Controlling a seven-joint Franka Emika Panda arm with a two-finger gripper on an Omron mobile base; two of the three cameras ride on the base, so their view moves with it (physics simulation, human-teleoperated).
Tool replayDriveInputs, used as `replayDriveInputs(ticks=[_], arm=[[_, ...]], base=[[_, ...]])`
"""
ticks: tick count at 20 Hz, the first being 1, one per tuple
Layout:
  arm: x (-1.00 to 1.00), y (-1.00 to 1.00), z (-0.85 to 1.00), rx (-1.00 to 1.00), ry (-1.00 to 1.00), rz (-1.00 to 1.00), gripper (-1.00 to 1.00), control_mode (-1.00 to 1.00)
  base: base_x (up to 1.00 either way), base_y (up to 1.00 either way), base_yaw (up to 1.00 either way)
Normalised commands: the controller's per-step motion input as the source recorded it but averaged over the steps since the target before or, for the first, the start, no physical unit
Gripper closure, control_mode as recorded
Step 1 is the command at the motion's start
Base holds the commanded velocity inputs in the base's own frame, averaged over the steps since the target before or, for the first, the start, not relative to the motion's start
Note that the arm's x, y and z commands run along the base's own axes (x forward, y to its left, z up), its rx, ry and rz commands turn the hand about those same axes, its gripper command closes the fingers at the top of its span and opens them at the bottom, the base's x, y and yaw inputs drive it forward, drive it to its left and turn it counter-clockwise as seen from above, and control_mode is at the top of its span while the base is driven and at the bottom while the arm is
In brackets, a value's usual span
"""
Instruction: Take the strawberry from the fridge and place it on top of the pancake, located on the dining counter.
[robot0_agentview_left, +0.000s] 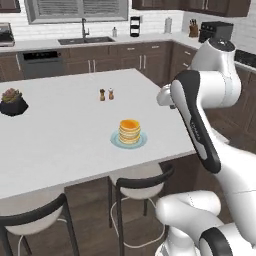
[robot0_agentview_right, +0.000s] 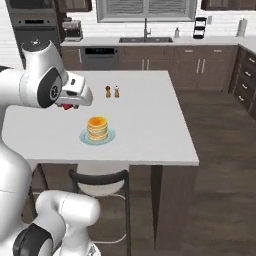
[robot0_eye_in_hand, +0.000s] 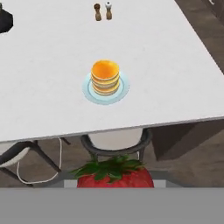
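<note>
Since we've already got the strawberry (robot0_eye_in_hand: 114, 176) pinched in the tool (robot0_agentview_right: 70, 105) — the hand view shows the red berry with its green leaves sitting right at the bottom, between the tips — the step in hand looks like the carry-over to the pancake (robot0_agentview_left: 129, 131). The tool is narrowed onto the berry, not wide open.

Where things sit: the pancake stack is on its pale plate (robot0_agentview_left: 115, 142) on the white tabletop (robot0_agentview_left: 60, 125), toward the near edge, just beyond a stool (robot0_agentview_left: 142, 182). In the right base view the tool hangs short of the tabletop's near edge, nearer to us than the stack, with a speck of red under it. So we're near, but not above it yet.

How we'd do it well, as far as we can judge:

- keep the height while sliding forward, so the berry doesn't clip the top of the stack
- centre over the orange syrup top, using the hand view to line it up
- come down slowly until the berry is just about touching the syrup, then open — dropping from high up risks it rolling off onto the plate
- lift straight up afterwards so the tips don't drag it off

The salt and pepper shakers (robot0_agentview_left: 106, 94) and the plant pot (robot0_agentview_left: 12, 102) are well apart from our path, so no worries there.
</note>
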Motion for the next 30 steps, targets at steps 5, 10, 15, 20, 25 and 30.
replayDriveInputs(ticks=[5, 10, 15, 20, 25, 30], arm=[[0.0, 0.0, 0.0, 0.0, 0.0, 0.0, 1.0, 1.0], [0.0, 0.0, 0.0, 0.0, 0.0, 0.0, 1.0, 1.0], [0.0, 0.0, 0.0, 0.0, 0.0, 0.0, 1.0, 1.0], [0.0, 0.0, 0.0, 0.0, 0.0, 0.0, 1.0, 1.0], [0.0, 0.0, 0.0, 0.0, 0.0, 0.0, 1.0, 1.0], [0.0, 0.0, 0.0, 0.0, 0.0, 0.0, 1.0, 1.0]], base=[[0.56, -0.05, 0.42], [0.57, -0.34, 0.38], [0.13, -0.79, 0.26], [0.05, -0.9, 0.12], [0.48, -0.82, 0.0], [0.85, -0.7, -0.16]])
